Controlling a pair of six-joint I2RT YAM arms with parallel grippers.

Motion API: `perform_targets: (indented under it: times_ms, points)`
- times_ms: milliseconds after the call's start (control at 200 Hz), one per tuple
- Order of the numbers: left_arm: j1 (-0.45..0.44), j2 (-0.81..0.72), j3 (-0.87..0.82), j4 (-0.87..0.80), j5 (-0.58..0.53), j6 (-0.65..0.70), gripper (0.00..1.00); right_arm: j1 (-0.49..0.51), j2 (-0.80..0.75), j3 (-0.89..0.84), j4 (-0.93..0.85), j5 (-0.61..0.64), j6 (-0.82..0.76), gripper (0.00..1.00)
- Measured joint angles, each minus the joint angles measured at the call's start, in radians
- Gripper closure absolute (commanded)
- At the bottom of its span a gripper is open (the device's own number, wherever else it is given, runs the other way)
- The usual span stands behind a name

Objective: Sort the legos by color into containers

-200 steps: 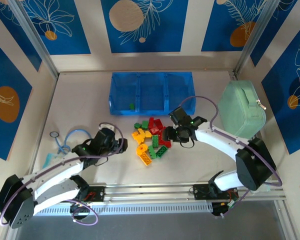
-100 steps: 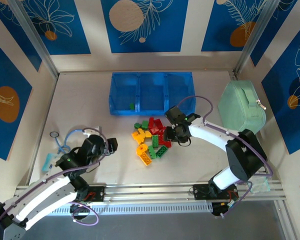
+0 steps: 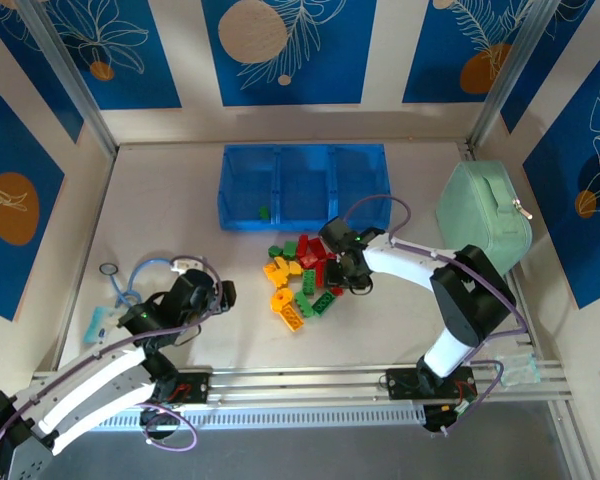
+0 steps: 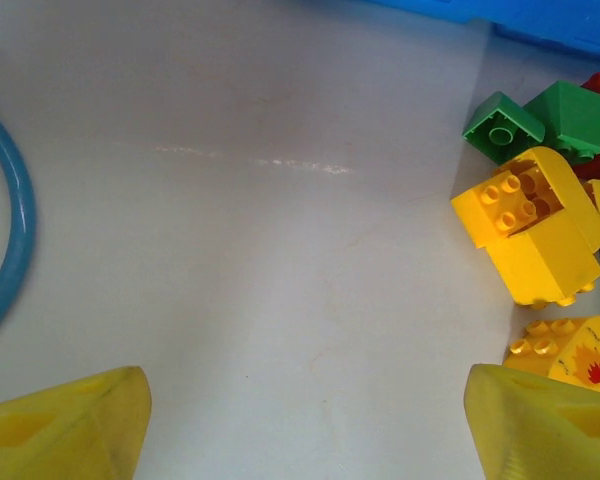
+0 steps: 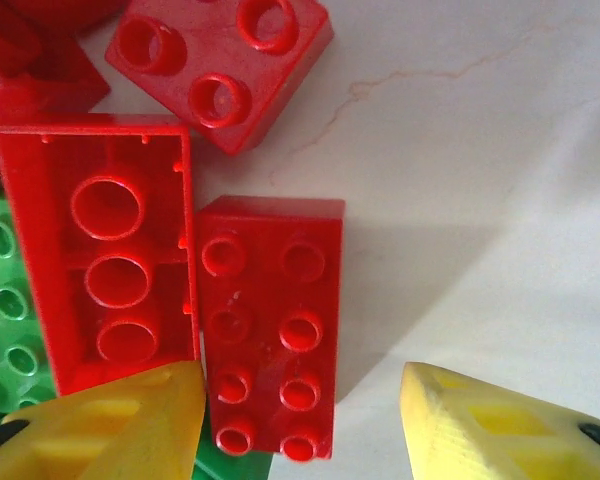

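**Right tool narrows around a red brick; left tool backs away**

The right tool (image 5: 300, 425) has come down into the heap of small red, green and yellow studded plastic bricks (image 3: 302, 278) in the middle of the worktop (image 3: 170, 210). Its yellow fingers (image 5: 110, 420) have drawn closer together. They stand either side of a red eight-stud plastic brick (image 5: 270, 320) lying studs up. A gap remains at the right finger, so the tool is open and grips nothing yet. Its left finger overlaps an upturned red brick (image 5: 90, 270) touching the first.

The left tool (image 4: 305, 430) has pulled back toward the near left corner. It hangs wide open and empty over bare worktop, just beside the heap's yellow bricks (image 4: 530, 240).

The translucent blue plastic three-compartment tray (image 3: 305, 190) sits at the far edge. One green brick (image 3: 264, 212) lies in its left compartment; the other two look empty.

Sorting seems barely begun, with a red brick likely next. The neighbouring brick could be caught too.
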Motion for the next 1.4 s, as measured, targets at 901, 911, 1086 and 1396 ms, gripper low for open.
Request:
perform_targets:
  times_ms: [901, 911, 1086, 1396]
  points:
    - [0.000, 0.072, -0.008, 0.060, 0.003, 0.002, 0.19, -0.032, 0.045, 0.042, -0.043, 0.055, 0.044, 0.42]
    - [0.000, 0.072, -0.008, 0.060, 0.003, 0.002, 0.19, -0.032, 0.045, 0.043, -0.045, 0.055, 0.045, 0.42]
    - [0.000, 0.056, -0.008, 0.059, 0.003, 0.002, 0.19, -0.033, 0.045, 0.042, -0.048, 0.065, 0.056, 0.43]
    - [0.000, 0.038, -0.008, 0.060, 0.003, 0.001, 0.19, -0.050, 0.092, 0.049, -0.045, 0.070, 0.058, 0.57]
